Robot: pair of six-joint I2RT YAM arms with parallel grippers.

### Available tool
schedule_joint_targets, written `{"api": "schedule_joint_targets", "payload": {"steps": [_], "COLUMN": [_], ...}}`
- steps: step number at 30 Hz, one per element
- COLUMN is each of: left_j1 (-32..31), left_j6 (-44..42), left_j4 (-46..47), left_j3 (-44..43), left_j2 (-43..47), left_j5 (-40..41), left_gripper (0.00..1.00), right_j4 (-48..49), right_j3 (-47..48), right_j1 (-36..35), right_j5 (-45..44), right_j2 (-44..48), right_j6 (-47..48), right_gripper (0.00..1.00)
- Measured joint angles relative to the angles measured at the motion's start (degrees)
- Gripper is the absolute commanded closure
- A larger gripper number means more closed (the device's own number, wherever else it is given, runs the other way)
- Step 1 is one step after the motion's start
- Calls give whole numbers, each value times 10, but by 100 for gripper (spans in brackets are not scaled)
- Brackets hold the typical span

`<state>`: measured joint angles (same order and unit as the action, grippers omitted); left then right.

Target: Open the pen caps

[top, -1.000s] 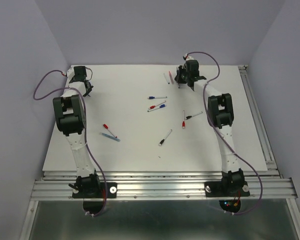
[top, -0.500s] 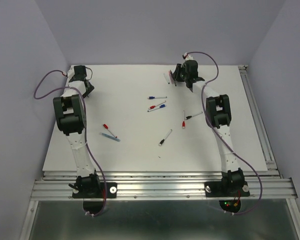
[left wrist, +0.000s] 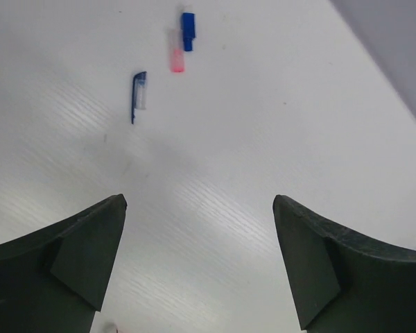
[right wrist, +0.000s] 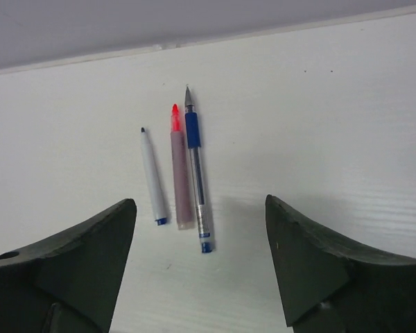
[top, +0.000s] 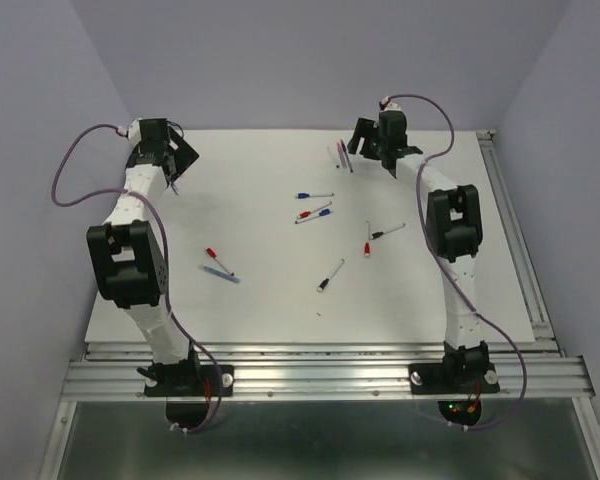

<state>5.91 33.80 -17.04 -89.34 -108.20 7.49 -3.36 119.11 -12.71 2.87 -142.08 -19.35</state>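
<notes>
My left gripper (left wrist: pixel 197 201) hangs with its fingers spread wide, holding nothing, above the far-left corner of the table (left wrist: pixel 277 125). Three loose pen caps (left wrist: pixel 188 31) lie just ahead. My right gripper (right wrist: pixel 200 205), likewise spread and empty, hovers over three bare pens (right wrist: pixel 180 173) by the far edge.

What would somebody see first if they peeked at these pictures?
Probably the two arms stretched to the far corners of the white table, with pens scattered in the middle. The open right gripper hangs over three uncapped pens lying side by side. The open left gripper hangs near three loose little caps.
</notes>
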Motion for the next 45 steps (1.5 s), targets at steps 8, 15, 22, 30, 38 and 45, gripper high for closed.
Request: {"api": "schedule_joint_targets", "payload": {"steps": [8, 15, 22, 30, 38, 45], "left_j1": [-83, -123, -122, -119, -118, -118], "left_j6": [18, 68, 112, 146, 159, 165], "left_j4": [-2, -22, -21, -18, -12, -6], "left_j3": [141, 347, 470, 485, 497, 504], "left_j2": [187, 308, 381, 346, 329, 316], "left_j5": [5, 8, 35, 65, 73, 93], "left_gripper": [1, 1, 2, 15, 27, 29], "right_j4": [54, 118, 135, 132, 132, 131], "right_j3": [-287, -636, -857, -874, -874, -874], "right_j1": [-1, -85, -250, -257, -257, -257], "right_j5": [-6, -78, -134, -179, -183, -186], "right_j2": [307, 629, 735, 728, 704, 704], "right_j6": [-47, -104, -192, -220, -225, -223], "right_gripper": [0, 0, 0, 0, 0, 0]}}
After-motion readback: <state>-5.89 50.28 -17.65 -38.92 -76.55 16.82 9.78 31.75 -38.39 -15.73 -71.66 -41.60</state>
